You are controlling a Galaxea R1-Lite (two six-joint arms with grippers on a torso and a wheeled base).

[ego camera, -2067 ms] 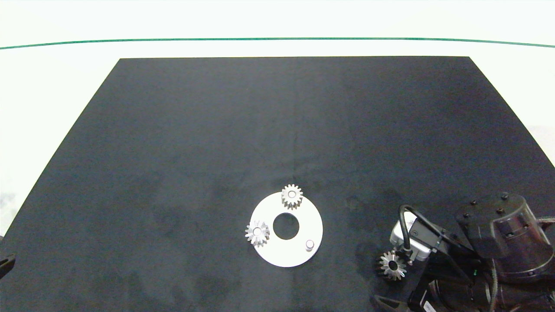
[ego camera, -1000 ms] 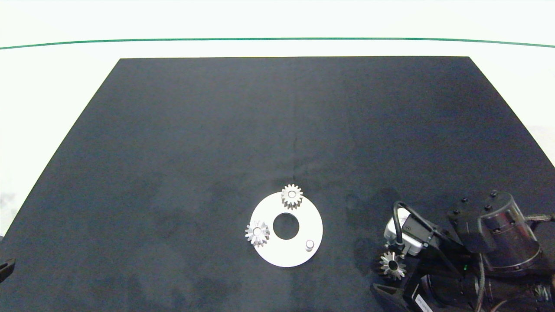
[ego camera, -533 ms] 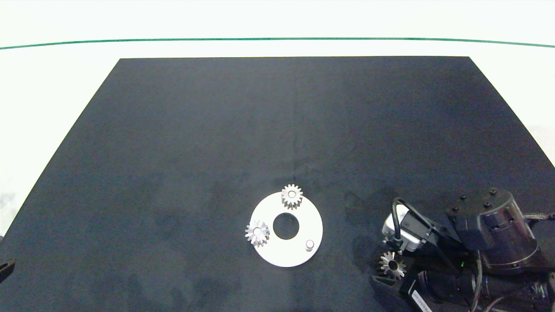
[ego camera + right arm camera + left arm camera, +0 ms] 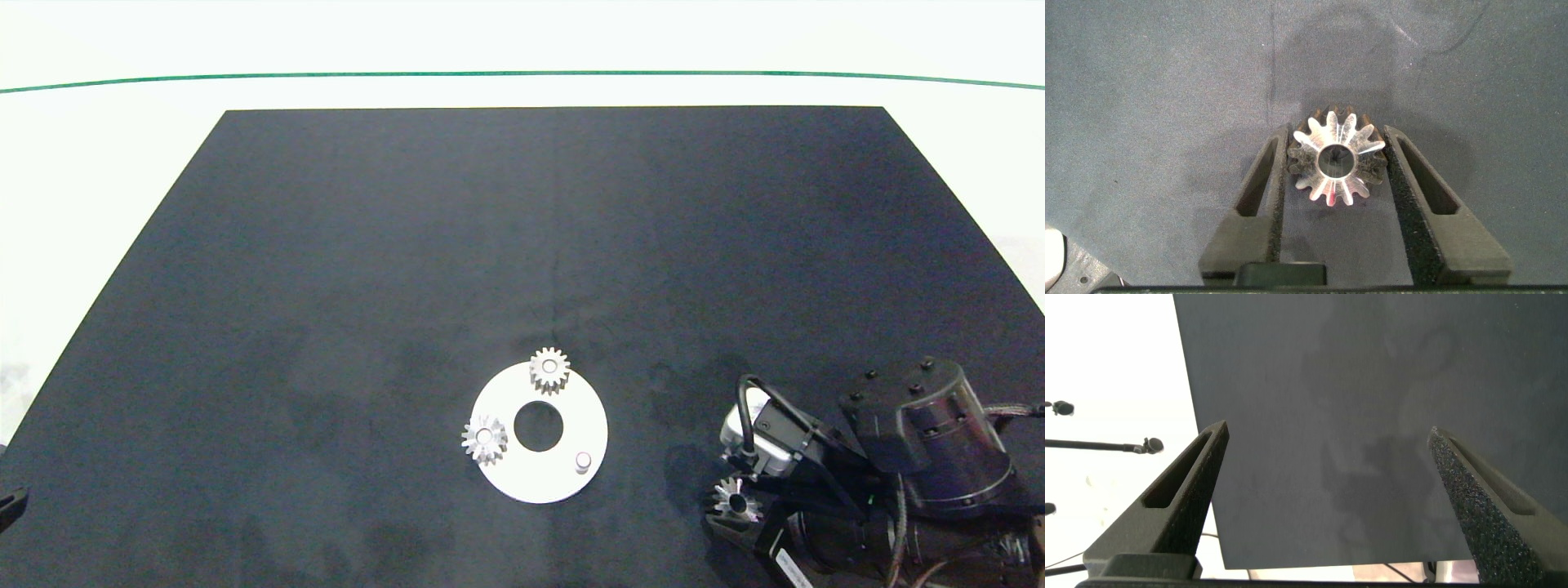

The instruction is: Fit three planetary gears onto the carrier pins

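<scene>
A white carrier disc [image 4: 545,482] lies on the black mat. Two planetary gears [image 4: 549,369] [image 4: 484,438] sit on its far and left carrier pins. The near-right pin [image 4: 583,461] stands bare. A third gear [image 4: 734,501] [image 4: 1337,159] lies flat on the mat to the right of the disc. My right gripper [image 4: 1337,135] is down over this gear, one finger against each side of its teeth. At the mat's near-left corner my left gripper [image 4: 1327,437] hangs open with nothing in it; only a tip of it [image 4: 10,502] shows in the head view.
The black mat [image 4: 522,245] lies on a white table, with a green line [image 4: 522,73] beyond its far edge. The right arm's dark wrist [image 4: 922,441] fills the near-right corner. The left wrist view shows the mat's edge [image 4: 1200,457] and white floor beyond it.
The right arm has dropped lower and shifted slightly left over the loose gear, and its fingers now flank it. The disc, the two mounted gears and the left arm have not moved.
</scene>
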